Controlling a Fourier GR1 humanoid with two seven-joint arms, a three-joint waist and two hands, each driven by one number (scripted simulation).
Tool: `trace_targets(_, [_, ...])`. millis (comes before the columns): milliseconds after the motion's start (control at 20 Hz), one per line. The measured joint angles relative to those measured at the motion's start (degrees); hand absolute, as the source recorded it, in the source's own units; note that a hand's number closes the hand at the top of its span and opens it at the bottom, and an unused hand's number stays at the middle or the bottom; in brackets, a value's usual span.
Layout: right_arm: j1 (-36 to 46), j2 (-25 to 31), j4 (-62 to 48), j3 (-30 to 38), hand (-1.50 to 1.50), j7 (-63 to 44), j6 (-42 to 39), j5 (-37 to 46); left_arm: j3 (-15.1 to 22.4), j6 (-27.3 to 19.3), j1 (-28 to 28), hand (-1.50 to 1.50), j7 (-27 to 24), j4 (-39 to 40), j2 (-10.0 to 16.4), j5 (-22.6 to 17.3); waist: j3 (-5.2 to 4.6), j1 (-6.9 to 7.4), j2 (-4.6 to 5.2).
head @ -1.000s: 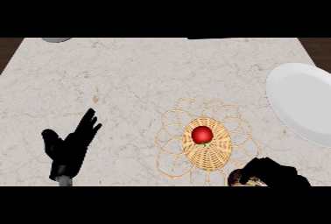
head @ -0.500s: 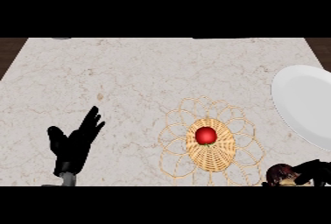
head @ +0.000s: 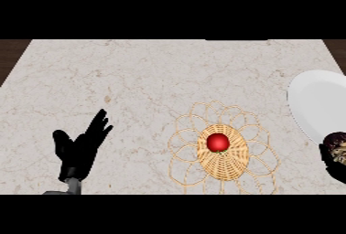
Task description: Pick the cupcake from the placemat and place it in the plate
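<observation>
The left robot hand (head: 79, 151) is matte black throughout, with slim tapering fingers (head: 101, 124) and a thicker thumb (head: 62, 142), on a short grey wrist (head: 73, 184). The right robot hand (head: 332, 168) is the same black, only partly showing at the edge.

- Right hand (head: 332, 165): a second ago at the lower edge, just right of the placemat (head: 260, 137). It has since travelled right and a little up the view, and now sits at the far right, partly cut off by the edge.
- Cupcake (head: 336, 142): carried along in the curled fingers. It was beside the placemat's near-right fringe and now lies well clear of it, at the near rim of the plate (head: 310, 100).
- Hand and placemat: formerly touching in the view, now parted by a bare strip of counter (head: 297, 160).
- Hand and plate: formerly well apart, now meeting at the rim.
</observation>
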State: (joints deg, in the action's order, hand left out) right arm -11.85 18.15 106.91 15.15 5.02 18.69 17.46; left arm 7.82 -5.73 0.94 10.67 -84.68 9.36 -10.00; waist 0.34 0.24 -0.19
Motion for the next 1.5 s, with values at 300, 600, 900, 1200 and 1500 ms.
trace_targets(300, [13.9,5.8,-22.5,7.8,1.5,8.2,0.0,-4.0,0.3,0.0,-0.7,0.0,-0.2,0.7,-0.7,0.9,0.08,0.73,0.1])
trace_targets(600, [26.6,11.3,-45.8,12.0,1.5,18.8,-1.2,-6.2,-0.3,0.1,-1.4,0.0,0.9,0.8,-0.9,0.9,0.07,1.11,0.23])
trace_targets(900, [34.9,18.0,-65.1,11.9,-1.5,20.7,-2.9,-3.0,0.0,0.5,-2.4,0.0,1.6,0.8,-1.0,1.2,0.03,2.2,0.8])
trace_targets(1200, [40.3,20.4,-78.4,7.6,-1.5,20.6,-7.0,2.4,0.7,0.6,-2.8,0.0,0.8,0.9,-2.0,1.6,0.15,3.16,1.12])
trace_targets(1500, [45.0,20.7,-85.8,10.4,-1.5,28.6,-12.9,-0.6,0.5,0.7,-3.0,0.0,1.7,1.0,-1.9,1.7,0.31,2.89,1.15])
